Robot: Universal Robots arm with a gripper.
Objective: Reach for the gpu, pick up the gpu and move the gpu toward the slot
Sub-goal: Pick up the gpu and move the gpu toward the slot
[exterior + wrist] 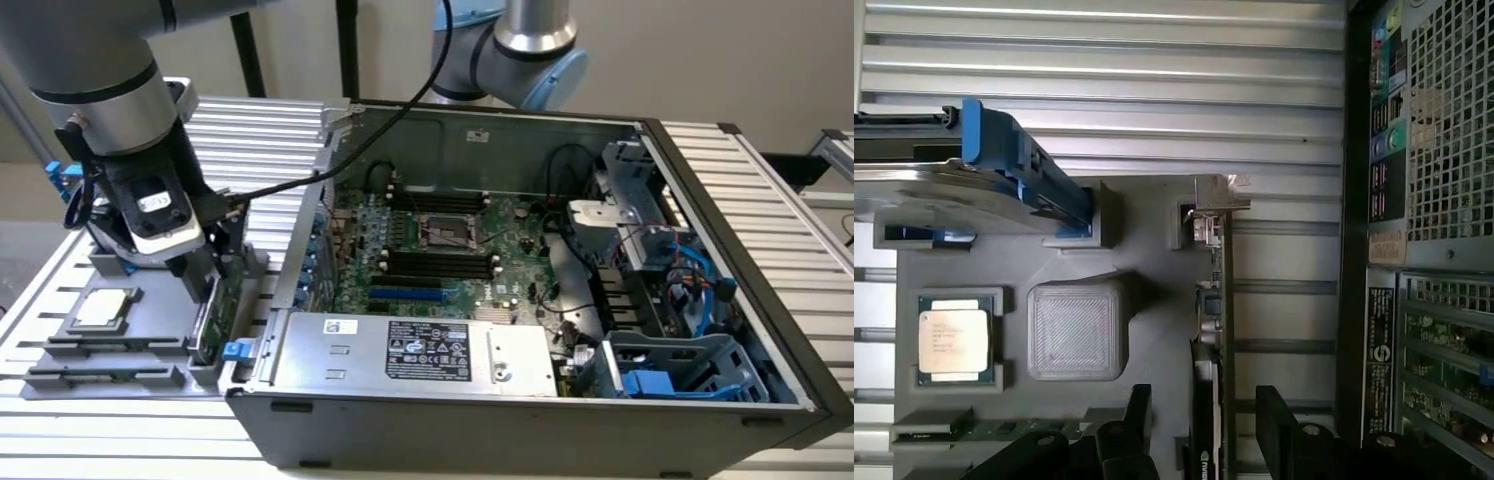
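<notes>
In the exterior view, a grey fixture tray (147, 330) lies at 9 o'clock of the open computer case (534, 425). The gpu (1209, 300) stands on edge in the tray, with a CPU chip (954, 340) at its 9 o'clock. The gripper (1202, 400) straddles the gpu, jaws apart, with a gap on each side. Beyond lies the motherboard (441, 250).

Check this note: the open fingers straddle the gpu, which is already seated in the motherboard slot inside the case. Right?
No. The open fingers do straddle the gpu, but it stands edge-on in the grey holder outside the case, not seated inside it, as the wrist view shows.
</notes>
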